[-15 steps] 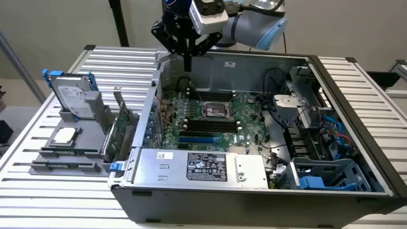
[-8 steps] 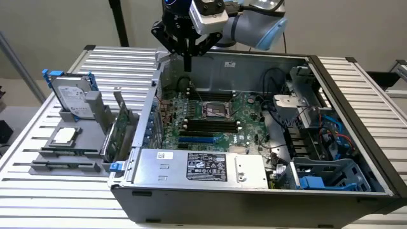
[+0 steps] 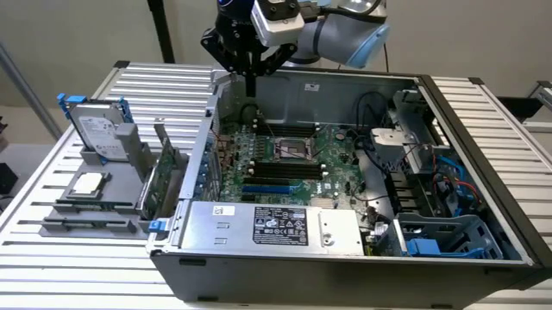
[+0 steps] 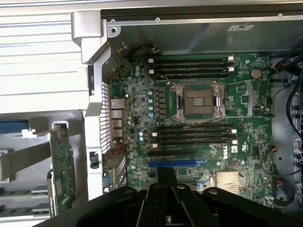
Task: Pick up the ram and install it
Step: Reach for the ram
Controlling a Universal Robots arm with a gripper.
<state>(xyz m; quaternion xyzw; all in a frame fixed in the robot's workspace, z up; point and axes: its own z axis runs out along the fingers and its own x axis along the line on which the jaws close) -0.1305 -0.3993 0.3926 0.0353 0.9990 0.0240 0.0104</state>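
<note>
Gripper (image 3: 250,89) hovers above motherboard (image 3: 289,158) at far edge of open computer case (image 3: 345,90), toward exterior view's left; jaws together, any held item indiscernible.

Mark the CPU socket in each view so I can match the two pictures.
Exterior view: the CPU socket lies near the picture's middle, between two banks of black memory slots.
Wrist view: the CPU socket sits between the same two banks.
Shared landmark: the blue slot, just beyond one bank.
</note>
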